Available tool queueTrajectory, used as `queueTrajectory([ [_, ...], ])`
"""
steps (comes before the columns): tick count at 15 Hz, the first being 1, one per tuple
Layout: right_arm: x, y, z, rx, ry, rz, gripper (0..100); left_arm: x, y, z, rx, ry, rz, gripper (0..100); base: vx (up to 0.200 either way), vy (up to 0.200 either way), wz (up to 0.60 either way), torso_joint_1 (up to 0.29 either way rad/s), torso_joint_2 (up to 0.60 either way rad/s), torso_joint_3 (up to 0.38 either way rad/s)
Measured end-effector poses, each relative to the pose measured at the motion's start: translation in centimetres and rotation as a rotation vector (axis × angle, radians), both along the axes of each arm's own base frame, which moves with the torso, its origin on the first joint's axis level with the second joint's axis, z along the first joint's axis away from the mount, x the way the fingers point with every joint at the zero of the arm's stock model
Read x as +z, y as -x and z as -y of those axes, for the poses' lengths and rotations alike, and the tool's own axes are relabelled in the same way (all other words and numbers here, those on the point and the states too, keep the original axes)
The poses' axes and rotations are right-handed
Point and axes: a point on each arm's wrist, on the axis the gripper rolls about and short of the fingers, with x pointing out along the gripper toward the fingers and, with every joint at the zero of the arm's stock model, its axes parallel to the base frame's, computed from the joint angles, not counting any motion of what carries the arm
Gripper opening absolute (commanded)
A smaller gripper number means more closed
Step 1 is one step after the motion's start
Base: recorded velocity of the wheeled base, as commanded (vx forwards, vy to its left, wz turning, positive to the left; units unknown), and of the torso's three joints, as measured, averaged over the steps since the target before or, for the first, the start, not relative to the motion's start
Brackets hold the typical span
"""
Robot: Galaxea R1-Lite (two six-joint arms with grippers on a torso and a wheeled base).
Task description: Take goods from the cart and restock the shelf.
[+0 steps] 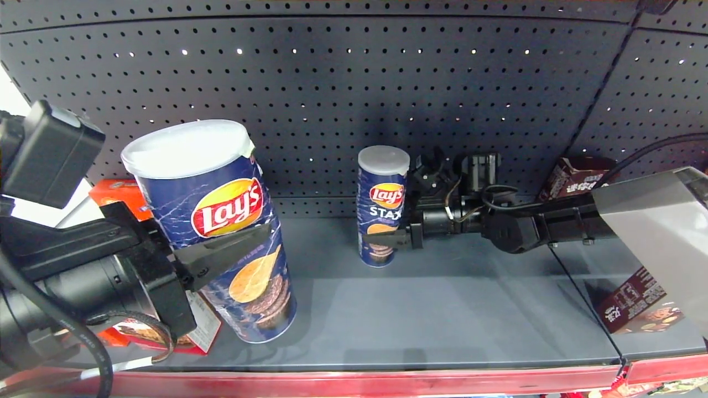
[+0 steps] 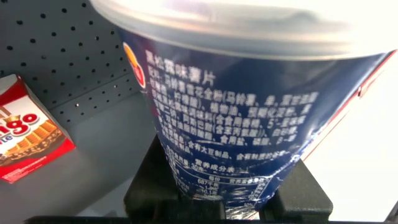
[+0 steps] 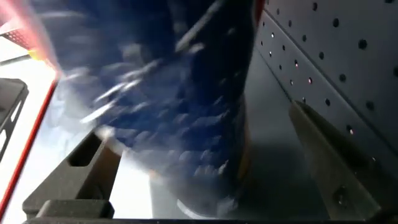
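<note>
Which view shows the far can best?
The head view: the far can stands upright at the back of the shelf, whole from lid to base, with the right gripper around it. The right wrist view shows its side close and blurred. The left wrist view looks at the near can.

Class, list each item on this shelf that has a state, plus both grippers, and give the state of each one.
near chip can: lid on, tilted, clamped in the left gripper.
left gripper: shut on the near chip can.
far chip can: lid on, upright on the shelf, between the jaws of the right gripper.
right gripper: open, with a gap on one side of the far chip can.
red biscuit box: resting on the shelf, untouched.
</note>
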Motion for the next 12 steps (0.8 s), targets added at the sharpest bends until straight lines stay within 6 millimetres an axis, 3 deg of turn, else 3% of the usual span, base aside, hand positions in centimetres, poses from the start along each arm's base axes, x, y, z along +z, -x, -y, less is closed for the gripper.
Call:
queueTrajectory([
  [1,-0.1,-0.2,-0.28,0.009,-0.004,0.004,100,-0.05,0.0,0.0,0.0,-0.001,-0.002,0,0.0,0.0,0.0,0.0,0.0,0.0],
  [2,-0.27,-0.37,-0.45,0.015,-0.005,0.004,0,-0.07,-0.01,0.01,0.0,-0.001,-0.002,0,0.0,0.0,0.0,0.0,0.0,0.0],
  [8,-0.78,-0.38,-0.86,0.002,0.004,-0.002,0,-0.34,0.0,0.0,0.002,-0.007,-0.01,0,0.0,0.0,0.0,0.0,0.0,0.0],
  [12,0.03,0.48,-0.7,-0.016,0.009,-0.002,0,-0.34,0.05,-0.06,0.004,-0.006,-0.009,0,0.0,0.0,0.0,0.0,0.0,0.0],
])
